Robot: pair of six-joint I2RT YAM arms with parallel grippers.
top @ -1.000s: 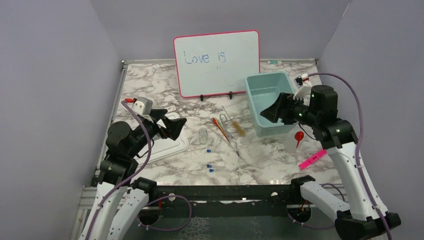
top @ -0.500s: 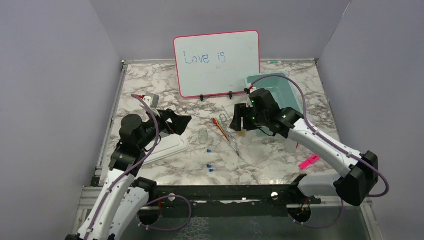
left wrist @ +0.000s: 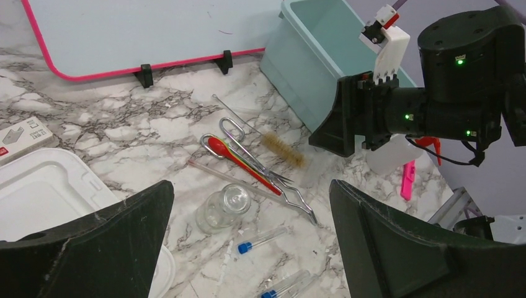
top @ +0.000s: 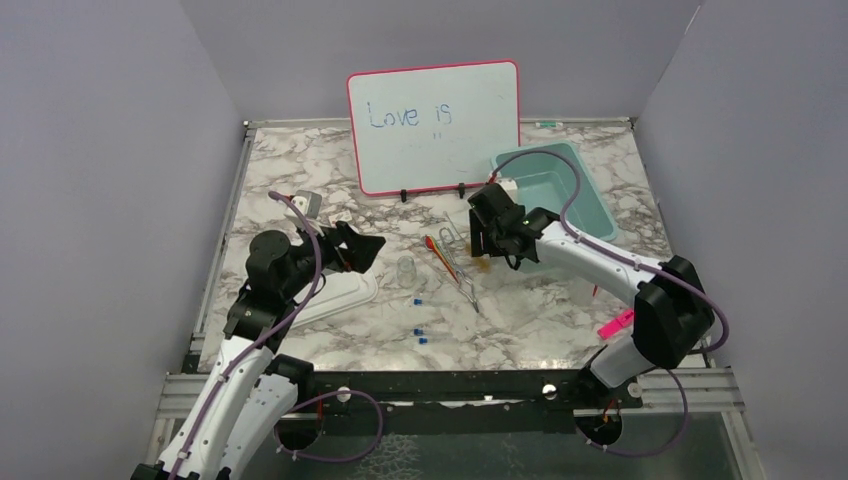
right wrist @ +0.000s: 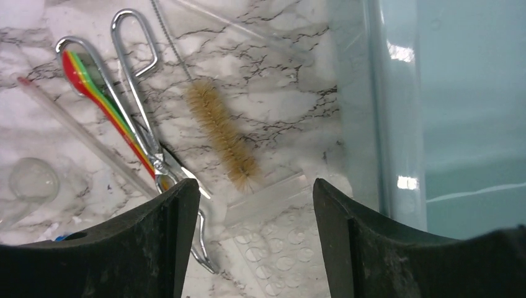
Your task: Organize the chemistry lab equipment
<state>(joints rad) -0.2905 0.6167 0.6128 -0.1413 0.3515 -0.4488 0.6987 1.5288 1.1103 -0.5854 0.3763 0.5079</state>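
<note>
The right pincer (top: pixel 483 240), released wide, hangs over the wire brush (right wrist: pixel 222 136) mid-frame, beside the teal bin (right wrist: pixel 397 124). The left pincer (top: pixel 360 248) gapes empty, centre-left.

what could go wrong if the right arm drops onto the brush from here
1. The open right tool hangs over the wire brush, whose bristle end lies close to the tweezers; a descent might pinch or drag both.
2. The teal bin wall stands right beside the brush, so that side of the tool may knock it.
</note>
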